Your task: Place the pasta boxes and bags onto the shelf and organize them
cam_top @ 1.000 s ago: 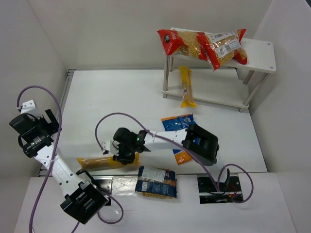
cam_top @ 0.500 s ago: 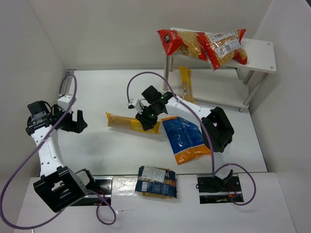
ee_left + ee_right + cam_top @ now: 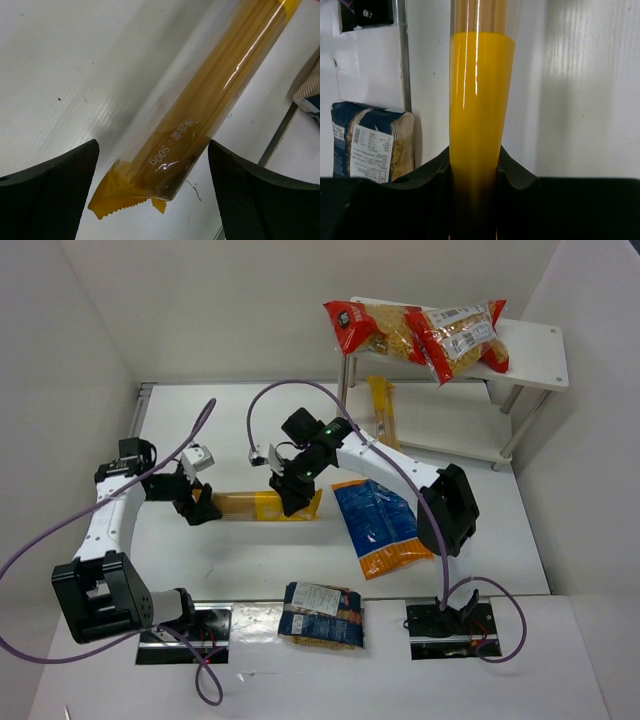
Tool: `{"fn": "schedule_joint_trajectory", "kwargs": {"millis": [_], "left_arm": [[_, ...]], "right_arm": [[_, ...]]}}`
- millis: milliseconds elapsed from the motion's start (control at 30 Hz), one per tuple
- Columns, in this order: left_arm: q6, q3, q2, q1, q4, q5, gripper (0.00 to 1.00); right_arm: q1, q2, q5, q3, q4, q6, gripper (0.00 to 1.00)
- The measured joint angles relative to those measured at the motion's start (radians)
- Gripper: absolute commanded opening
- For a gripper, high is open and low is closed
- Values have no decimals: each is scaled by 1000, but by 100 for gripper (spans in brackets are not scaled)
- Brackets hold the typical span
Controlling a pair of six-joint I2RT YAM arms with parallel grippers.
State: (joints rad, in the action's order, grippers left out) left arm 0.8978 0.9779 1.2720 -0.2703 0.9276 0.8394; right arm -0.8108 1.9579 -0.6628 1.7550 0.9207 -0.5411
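Top external: spaghetti pack (image 3: 250,505) mid-desk (image 3: 270,555), well apart from shelf (image 3: 535,345); right end effector (image 3: 293,500) clamped on its right end.
Left wrist: left end effector (image 3: 152,155) apart, straddling the pack's crimped end.
Right wrist: fingers (image 3: 435,170) pinch the pack.

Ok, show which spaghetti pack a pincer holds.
The near spaghetti pack, clamped by the right pincer; the other pack lies untouched on the shelf, lower board.

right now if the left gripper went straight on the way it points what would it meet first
The yellow spaghetti pack: its crimped end lies between the left gripper's open jaws, so going straight on would likely push into that end first, though depth is unclear.
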Motion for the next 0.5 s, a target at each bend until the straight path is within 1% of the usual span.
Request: {"fn": "schedule_joint_trajectory", "kwargs": {"millis": [167,267,400,500], "left_arm": [[74,0,0,52,29,20,94],[121,9,10,91,76,43,94],[201,91,98,142,187,63,92],[259,160,185,167,261,74,86]], "right_arm": [[6,0,-5,-1,32,-18,0],[6,-2,-7,-3,38,-27,0],[6,-6,-6,-8,39,-34,0],[11,-7,-5,-8,38,-34,0]]}}
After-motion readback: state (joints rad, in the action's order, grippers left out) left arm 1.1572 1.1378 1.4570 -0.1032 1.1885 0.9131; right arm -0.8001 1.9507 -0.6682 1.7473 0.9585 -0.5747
